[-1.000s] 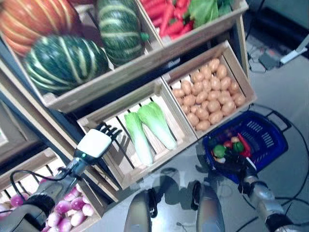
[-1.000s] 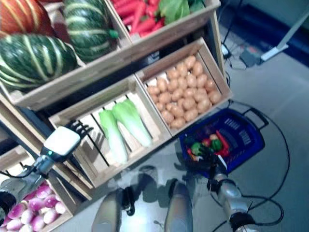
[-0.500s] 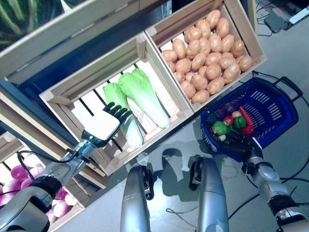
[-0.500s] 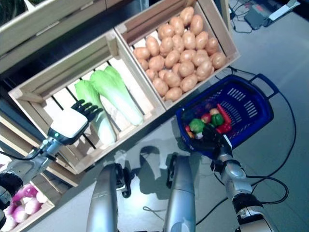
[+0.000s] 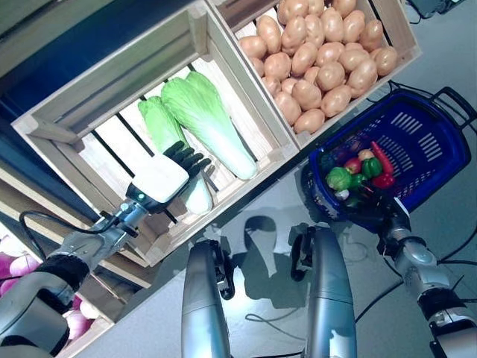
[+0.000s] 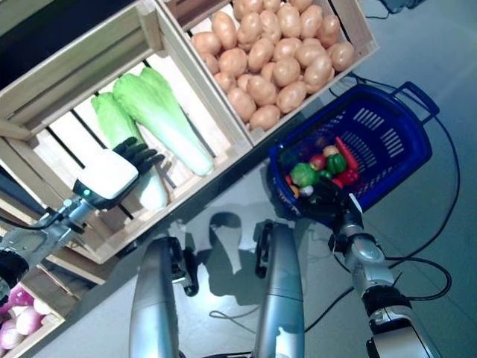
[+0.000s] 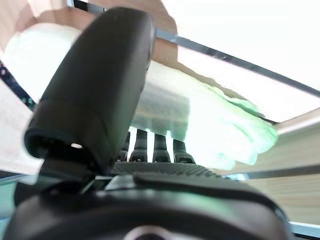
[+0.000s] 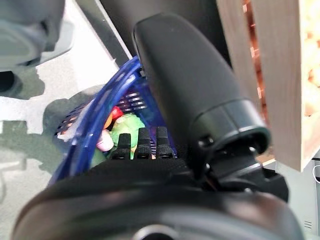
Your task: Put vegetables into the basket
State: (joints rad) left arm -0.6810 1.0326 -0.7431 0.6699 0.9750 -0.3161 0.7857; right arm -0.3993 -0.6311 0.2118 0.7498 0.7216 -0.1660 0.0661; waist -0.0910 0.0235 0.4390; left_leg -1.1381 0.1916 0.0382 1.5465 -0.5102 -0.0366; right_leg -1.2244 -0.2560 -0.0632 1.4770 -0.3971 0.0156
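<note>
A: Biggest thing first: the slatted crate (image 5: 112,97) at ten o'clock holds two Chinese cabbages (image 5: 205,123); the potato crate (image 5: 328,52) sits at one o'clock, the blue basket (image 5: 440,142) at three o'clock on the floor.

B: And what might go wrong?

A: I'd judge the nearer cabbage (image 7: 200,117) could slip. It is long and smooth, and the left hand (image 5: 160,177) lies over its pale stem end with fingers (image 5: 190,158) stretched out, nothing clasped. A grip taken only at that end could let the leafy end sag and catch the crate's front rail.

B: The right hand?

A: The right hand (image 6: 328,200) is at the basket's near rim (peppers (image 6: 320,170) already lie inside). Whether it grips the rim I cannot tell. If it isn't holding, the basket may tip or slide when the cabbage arrives.
</note>
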